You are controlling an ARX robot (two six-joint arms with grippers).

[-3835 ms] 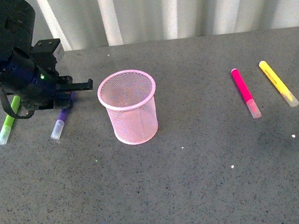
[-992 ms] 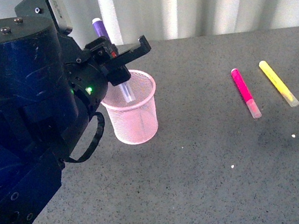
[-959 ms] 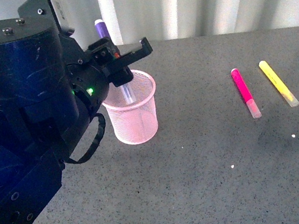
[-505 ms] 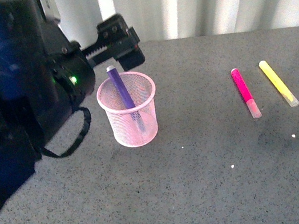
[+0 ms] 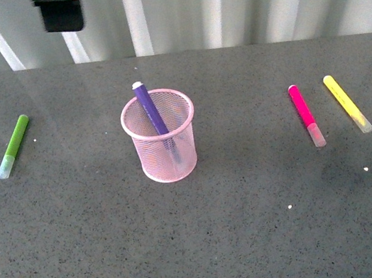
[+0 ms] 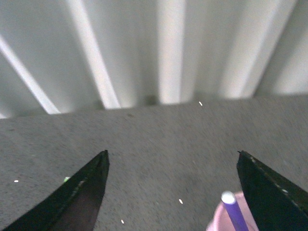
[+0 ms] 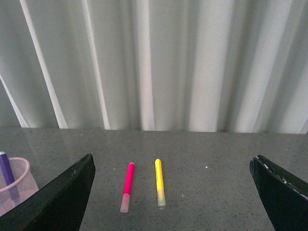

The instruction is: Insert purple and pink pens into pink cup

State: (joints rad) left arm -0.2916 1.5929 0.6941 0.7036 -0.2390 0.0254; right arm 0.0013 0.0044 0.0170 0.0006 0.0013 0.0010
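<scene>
Both spread wide, gripping nothing: black left gripper (image 6: pixel 171 192), black right gripper (image 7: pixel 168 199); dark purple marker (image 5: pixel 154 119) leans inside pale-pink wire-mesh cup (image 5: pixel 154 160), frame centre.

No legible writing in any view

No text, label, brand, number or sign can be read. The barrels of the purple pen (image 5: pixel 150 109) inside the pink cup, the pink pen (image 5: pixel 301 108) and the yellow marker (image 5: pixel 341 96) at 3 o'clock from the pink cup (image 5: pixel 149 156), and the green marker (image 5: pixel 14 144) at 9 o'clock from it, are too small to show any print.
</scene>
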